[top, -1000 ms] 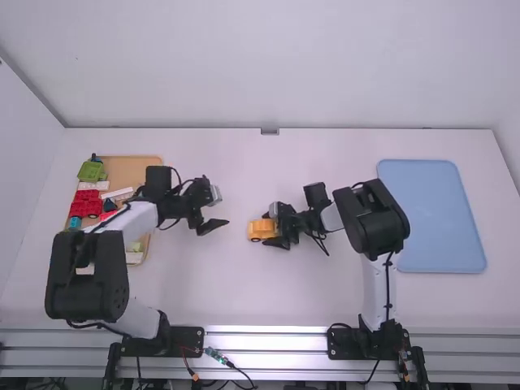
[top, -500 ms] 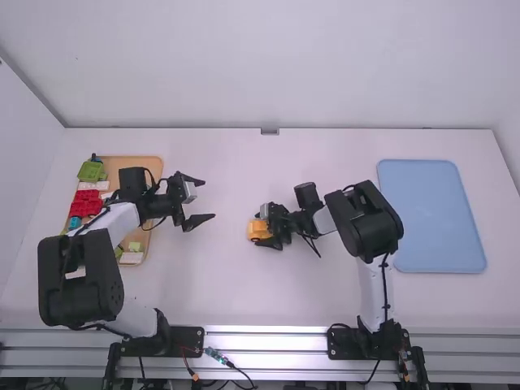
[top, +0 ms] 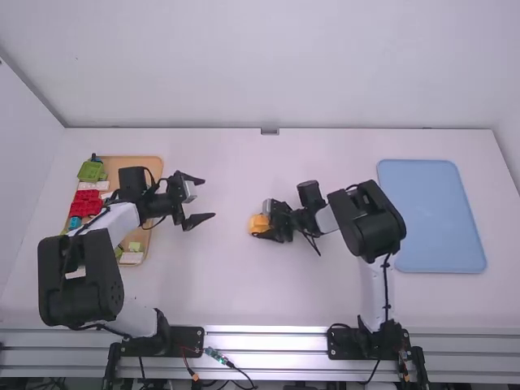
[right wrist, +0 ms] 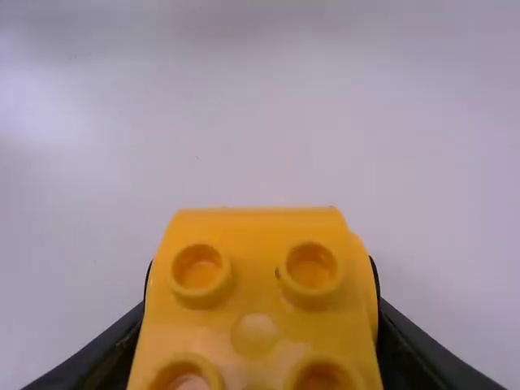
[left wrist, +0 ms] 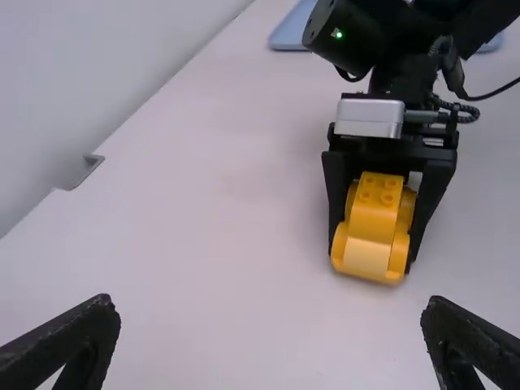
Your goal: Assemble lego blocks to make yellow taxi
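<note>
Right of the wooden tray, my left gripper point(top: 199, 200) hangs over the table with its fingers spread; in the left wrist view my left gripper point(left wrist: 272, 313) has nothing between its fingertips. My right gripper point(top: 264, 226) is shut on the yellow taxi point(top: 257, 222) near the table's middle. In the left wrist view the taxi point(left wrist: 374, 219) has studs on top and rounded fenders, with a black finger along each side. The taxi point(right wrist: 258, 284) covers most of my right gripper point(right wrist: 260, 321) in the right wrist view.
A wooden tray point(top: 146, 161) at the left holds red blocks point(top: 85, 203), a green block point(top: 91, 171) and several other pieces, partly under the left arm. A blue tray point(top: 431, 215) lies at the right.
My left gripper has drawn back to the left. My right gripper has turned a little along with the taxi.
</note>
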You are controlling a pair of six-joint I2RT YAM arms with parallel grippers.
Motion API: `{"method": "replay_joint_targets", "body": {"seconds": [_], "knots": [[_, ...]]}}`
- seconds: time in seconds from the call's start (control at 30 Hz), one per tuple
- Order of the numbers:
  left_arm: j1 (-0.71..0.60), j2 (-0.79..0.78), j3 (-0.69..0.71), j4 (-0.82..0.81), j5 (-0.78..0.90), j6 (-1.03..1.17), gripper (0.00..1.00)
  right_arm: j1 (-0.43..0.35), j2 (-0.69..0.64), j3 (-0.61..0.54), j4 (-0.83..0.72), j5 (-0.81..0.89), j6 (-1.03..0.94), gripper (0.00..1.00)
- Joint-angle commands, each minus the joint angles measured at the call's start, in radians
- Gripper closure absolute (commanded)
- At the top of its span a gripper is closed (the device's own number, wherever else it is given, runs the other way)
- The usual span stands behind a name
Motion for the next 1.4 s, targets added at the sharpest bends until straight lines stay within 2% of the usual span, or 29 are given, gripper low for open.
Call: {"method": "replay_joint_targets", "body": {"seconds": [0.0,0.2,0.33,0.43,0.53,0.57,0.63,0.7,0.83,1.07,1.37], "knots": [[-0.006,-0.026,0.004,0.002,0.035,0.011,0.01,-0.032,-0.085,0.005,-0.031,0.032,0.023,0.50],[-0.008,-0.026,0.004,0.019,0.036,-0.004,0.01,-0.148,-0.258,0.005,-0.146,0.247,0.018,0.50],[-0.008,-0.026,0.004,0.021,0.036,0.001,0.01,-0.277,-0.404,0.005,-0.275,0.392,0.025,0.56],[-0.008,-0.026,0.004,0.022,0.035,0.000,0.01,-0.388,-0.484,0.005,-0.365,0.438,0.025,0.59],[-0.008,-0.026,0.004,0.026,0.036,0.000,0.01,-0.549,-0.554,-0.008,-0.423,0.425,0.024,0.60],[-0.008,-0.026,0.004,0.029,0.036,0.001,0.01,-0.617,-0.570,-0.017,-0.426,0.404,0.024,0.60],[-0.008,-0.026,0.004,0.029,0.037,0.004,0.01,-0.683,-0.573,-0.027,-0.415,0.375,0.026,0.60],[-0.007,-0.026,0.004,0.041,0.035,-0.001,0.01,-0.782,-0.565,-0.066,-0.335,0.354,0.063,0.60],[-0.008,-0.026,0.004,0.048,0.036,0.000,0.01,-0.877,-0.536,-0.136,-0.182,0.348,0.135,0.60],[-0.008,-0.026,0.004,0.045,0.036,0.000,0.01,-0.961,-0.391,-0.168,0.007,0.355,0.186,0.55],[-0.008,-0.026,0.004,0.043,0.036,0.000,0.01,-0.956,-0.173,-0.077,0.069,0.378,0.235,0.52]]}}
